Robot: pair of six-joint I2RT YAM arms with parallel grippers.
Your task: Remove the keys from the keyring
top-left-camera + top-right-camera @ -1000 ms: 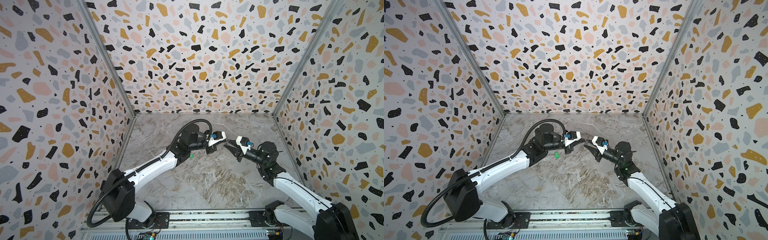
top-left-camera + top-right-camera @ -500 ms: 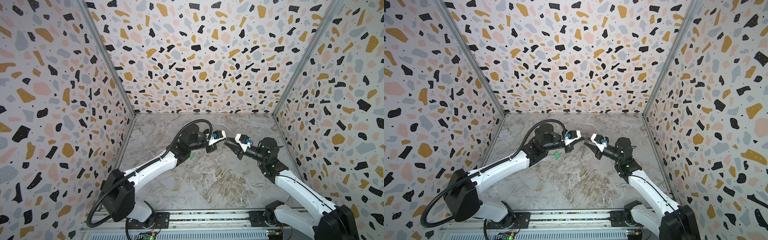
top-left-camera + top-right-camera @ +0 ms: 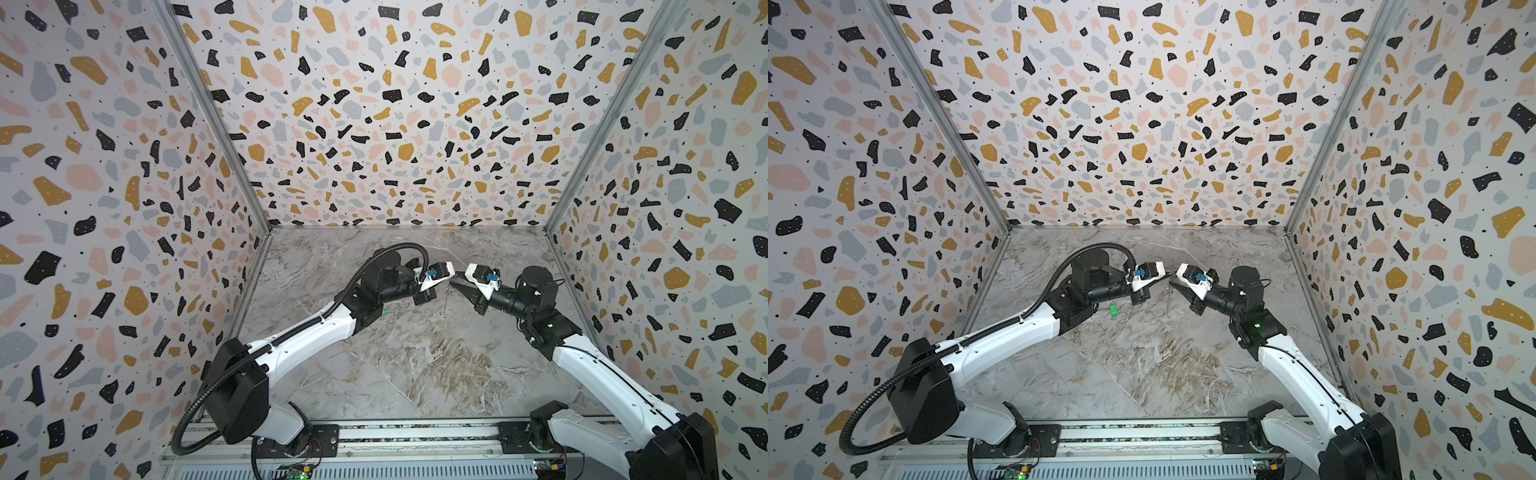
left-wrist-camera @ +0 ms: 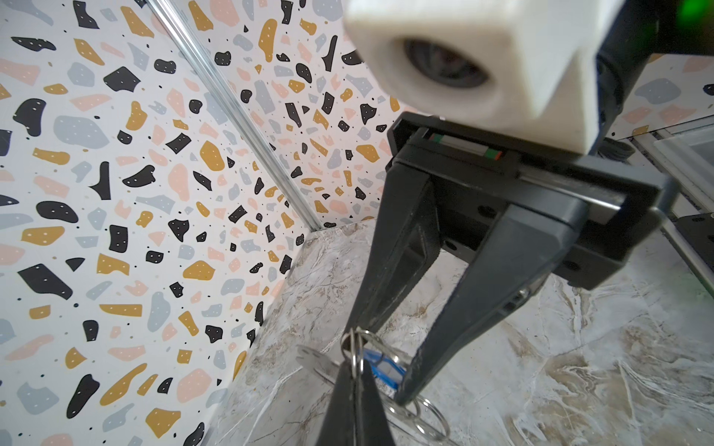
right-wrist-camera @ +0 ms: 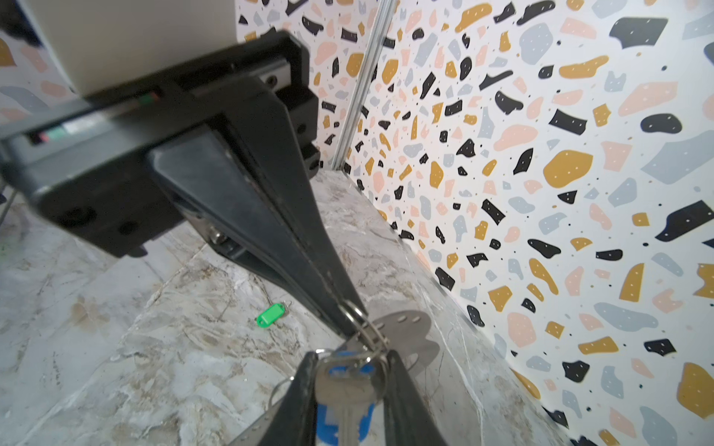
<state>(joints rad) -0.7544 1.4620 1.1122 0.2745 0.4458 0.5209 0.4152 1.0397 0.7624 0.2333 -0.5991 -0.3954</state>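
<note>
My left end effector (image 5: 347, 322), fully closed, pinches the keyring (image 5: 371, 332); my right end effector (image 5: 351, 359), jaws narrowly apart, grips the blue tag (image 5: 327, 423) — I'd work it round the coil slowly.

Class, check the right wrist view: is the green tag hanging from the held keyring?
No, the green tag lies alone on the table, apart from the keyring.

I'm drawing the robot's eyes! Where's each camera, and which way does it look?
Both top views: high in front, looking down at the floor; both arms show.
Left wrist: on left arm, looking along its shut jaws at ring and blue tag.
Right wrist: on right arm, looking along its jaws, round the blue tag; green tag beyond.
Shared: wrist views both show the blue tag.
</note>
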